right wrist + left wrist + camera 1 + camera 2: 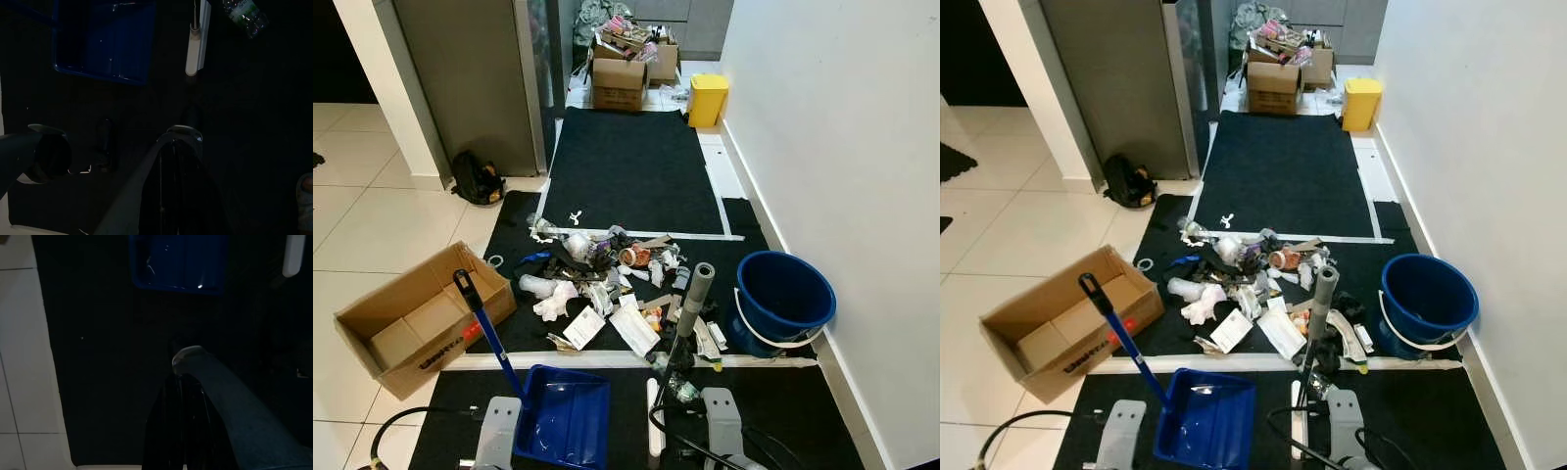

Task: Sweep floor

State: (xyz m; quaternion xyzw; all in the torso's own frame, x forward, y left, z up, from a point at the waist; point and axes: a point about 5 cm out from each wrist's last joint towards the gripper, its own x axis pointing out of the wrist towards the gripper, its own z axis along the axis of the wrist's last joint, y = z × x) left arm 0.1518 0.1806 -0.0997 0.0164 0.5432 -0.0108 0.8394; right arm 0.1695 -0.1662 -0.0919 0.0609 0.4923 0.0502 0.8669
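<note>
A pile of litter (607, 279) (paper, wrappers, bottles) lies on the dark mat (631, 166) ahead of me. A blue long-handled dustpan (563, 416) stands at my feet, its handle (484, 328) slanting up to the left. Right of it rises a broom with a grey grip (693, 299) and a white head (653, 421) on the mat. Both silver arms hang low beside them, left arm (496, 431) and right arm (720, 421). In the dark wrist views the left gripper (182, 426) and right gripper (168, 191) look shut on nothing, above the mat.
A blue bucket (783, 294) stands by the white wall on the right. An open cardboard box (421, 318) lies on the tiles at left. Farther off are a black bag (476, 179), a yellow bin (707, 100) and more boxes (619, 83). A plastic bottle (244, 14) lies near the broom.
</note>
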